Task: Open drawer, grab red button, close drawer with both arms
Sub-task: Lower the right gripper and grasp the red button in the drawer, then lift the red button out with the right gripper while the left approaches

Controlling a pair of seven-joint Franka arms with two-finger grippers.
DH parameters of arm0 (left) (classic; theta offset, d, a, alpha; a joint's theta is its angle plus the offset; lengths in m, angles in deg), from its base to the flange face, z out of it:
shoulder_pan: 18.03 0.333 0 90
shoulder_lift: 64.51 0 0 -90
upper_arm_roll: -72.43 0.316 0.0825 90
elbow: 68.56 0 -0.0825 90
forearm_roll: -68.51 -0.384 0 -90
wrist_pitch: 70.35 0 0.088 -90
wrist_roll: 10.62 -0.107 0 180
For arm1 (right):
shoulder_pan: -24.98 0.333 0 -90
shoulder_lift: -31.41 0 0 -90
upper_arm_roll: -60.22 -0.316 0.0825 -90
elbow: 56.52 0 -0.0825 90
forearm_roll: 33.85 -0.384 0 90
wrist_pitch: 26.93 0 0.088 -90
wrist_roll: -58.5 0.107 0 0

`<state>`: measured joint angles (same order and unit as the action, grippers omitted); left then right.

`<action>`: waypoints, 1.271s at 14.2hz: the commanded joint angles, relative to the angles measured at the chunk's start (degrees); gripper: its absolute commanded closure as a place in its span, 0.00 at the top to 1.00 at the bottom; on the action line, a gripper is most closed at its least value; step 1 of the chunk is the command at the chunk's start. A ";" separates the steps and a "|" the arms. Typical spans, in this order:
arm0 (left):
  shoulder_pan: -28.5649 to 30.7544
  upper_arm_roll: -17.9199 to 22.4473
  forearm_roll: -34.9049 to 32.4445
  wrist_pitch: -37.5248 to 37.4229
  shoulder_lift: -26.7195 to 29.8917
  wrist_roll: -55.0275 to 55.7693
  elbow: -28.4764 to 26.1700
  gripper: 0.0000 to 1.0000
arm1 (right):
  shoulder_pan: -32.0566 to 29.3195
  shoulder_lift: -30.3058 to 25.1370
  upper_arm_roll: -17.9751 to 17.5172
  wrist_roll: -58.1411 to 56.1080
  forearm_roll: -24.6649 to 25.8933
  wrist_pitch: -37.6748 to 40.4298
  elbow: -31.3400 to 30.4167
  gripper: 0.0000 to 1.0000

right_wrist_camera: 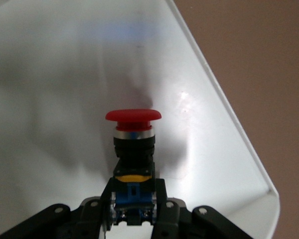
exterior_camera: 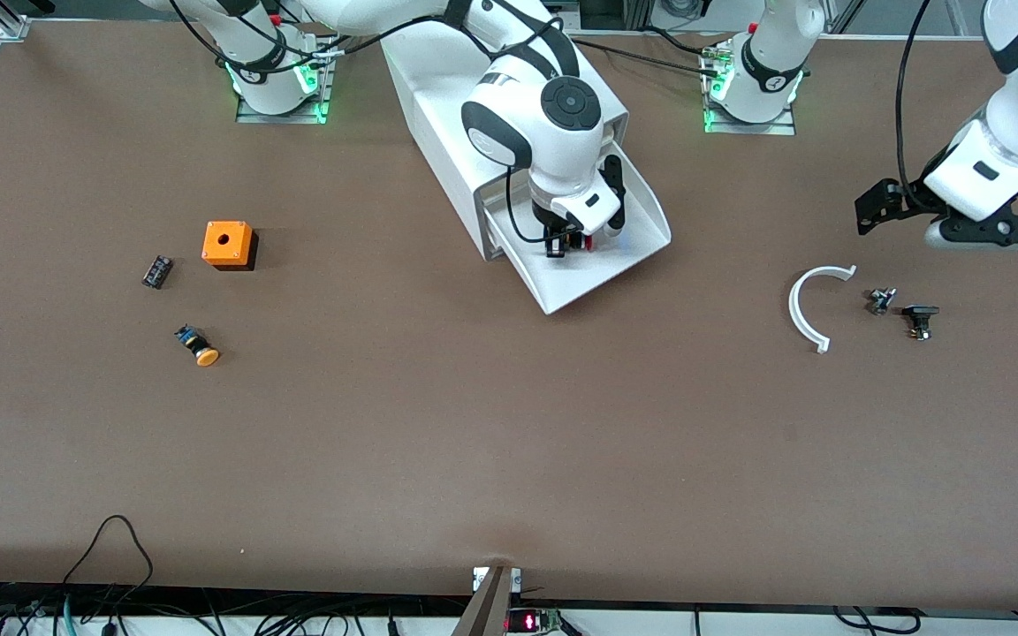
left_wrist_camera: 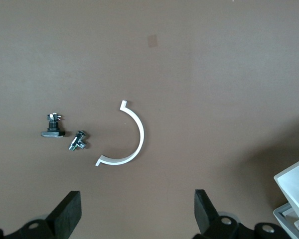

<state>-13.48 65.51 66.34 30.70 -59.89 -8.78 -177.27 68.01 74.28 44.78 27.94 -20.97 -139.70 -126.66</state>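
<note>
Drawer (exterior_camera: 597,265) is standing pulled out from the cabinet (exterior_camera: 438,115), w/ the right end effector (exterior_camera: 569,246) reaching down into its tray. Fingers are closing on the button (right_wrist_camera: 133,144), gripping its blue-black body; red cap is pointing away from the wrist, over the tray floor. Left end effector (left_wrist_camera: 137,211) is hanging wide open, holding nothing, above the bench (exterior_camera: 474,424) toward the left arm's end from the drawer, over a white arc (left_wrist_camera: 127,137) & two small fittings (left_wrist_camera: 77,141) beside it.
</note>
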 commanded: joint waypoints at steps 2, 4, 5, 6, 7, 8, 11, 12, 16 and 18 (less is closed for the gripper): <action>-0.33 0.16 -1.43 -0.86 -3.13 -0.26 1.92 1.00 | -0.13 -0.95 0.15 -0.29 0.84 1.23 2.37 0.13; -0.42 0.16 -1.43 -0.68 -4.00 0.44 1.92 1.00 | -0.22 -1.56 0.58 0.42 0.66 1.32 3.34 0.12; -0.42 0.07 -1.43 -0.42 -4.71 0.79 1.92 1.00 | -0.66 -2.09 1.63 1.72 0.49 1.32 3.52 0.12; -0.42 0.07 -1.43 -0.07 -5.41 1.67 1.92 1.00 | -1.62 -3.31 2.60 4.43 0.31 0.88 3.35 0.12; -0.42 -0.11 -1.26 0.28 -6.11 3.24 1.92 1.00 | -2.58 -4.02 3.39 7.42 0.31 0.79 3.00 0.12; -0.42 -0.89 -1.08 0.81 -6.90 5.26 1.83 1.00 | -2.68 -5.16 5.23 10.76 0.48 0.62 2.38 0.12; -0.51 -4.48 -1.00 4.39 -10.84 14.72 1.40 1.00 | -5.47 -9.72 13.83 25.32 0.05 -0.95 -5.76 0.12; -0.77 -5.37 -0.91 6.15 -12.17 17.03 1.05 1.00 | -7.32 -10.69 14.03 27.29 0.04 -1.05 -8.06 0.12; -3.93 -6.87 -0.82 14.50 -17.09 26.17 -1.06 1.00 | -18.21 -15.09 14.03 29.69 -0.48 -4.04 -19.65 0.12; -4.81 -8.27 -0.82 20.21 -18.42 30.22 -3.95 1.00 | -22.35 -16.68 14.03 30.12 -0.48 -4.83 -24.67 0.12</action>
<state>-17.51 58.31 66.34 46.57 -77.32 17.24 -179.01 49.21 62.48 59.81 56.25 -21.07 -142.13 -142.60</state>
